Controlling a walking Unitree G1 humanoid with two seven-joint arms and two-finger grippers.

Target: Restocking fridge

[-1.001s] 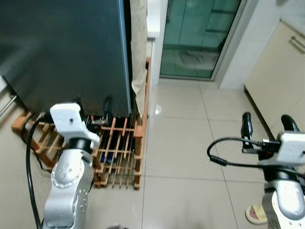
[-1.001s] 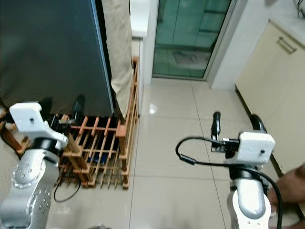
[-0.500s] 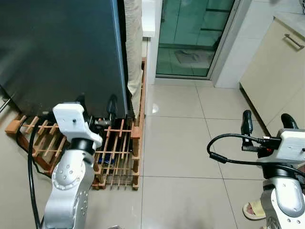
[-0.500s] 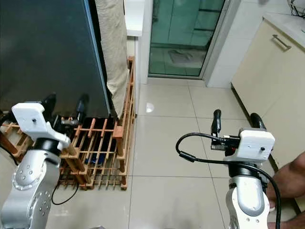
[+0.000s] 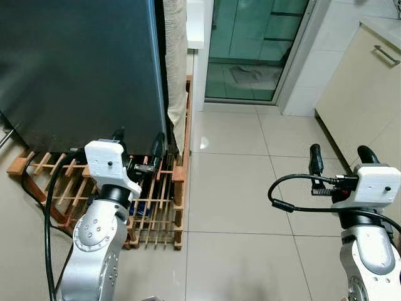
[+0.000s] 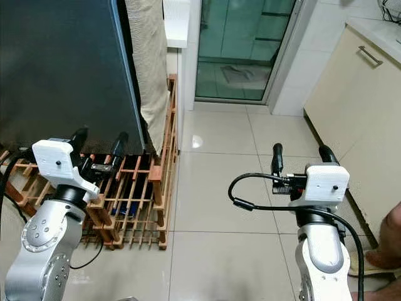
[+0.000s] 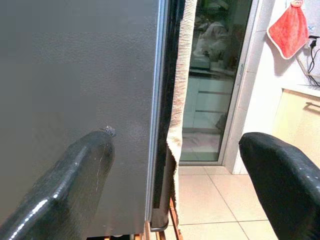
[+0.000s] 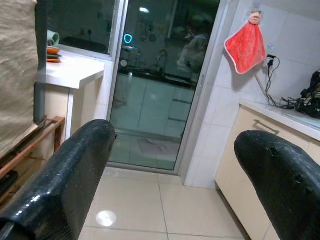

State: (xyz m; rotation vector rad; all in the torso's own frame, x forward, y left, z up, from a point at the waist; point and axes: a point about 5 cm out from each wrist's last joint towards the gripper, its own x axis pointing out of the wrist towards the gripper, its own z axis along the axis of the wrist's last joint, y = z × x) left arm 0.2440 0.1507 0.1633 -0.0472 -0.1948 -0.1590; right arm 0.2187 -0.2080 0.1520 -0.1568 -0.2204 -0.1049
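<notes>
Kitchen with pale floor tiles [image 5: 238,182]. Left gripper [image 5: 136,144], fingers apart, hovers near the dark fridge [image 5: 75,63] at far left, above a wooden rack [image 5: 156,200]. Right gripper [image 5: 338,160], fingers apart, hangs over bare floor.

You've got glossy beige floor tiles [image 5: 238,188]; low slatted wooden rack [image 5: 156,200] sits on them at 9 o'clock, tall dark fridge [image 5: 81,69] at 10.
</notes>
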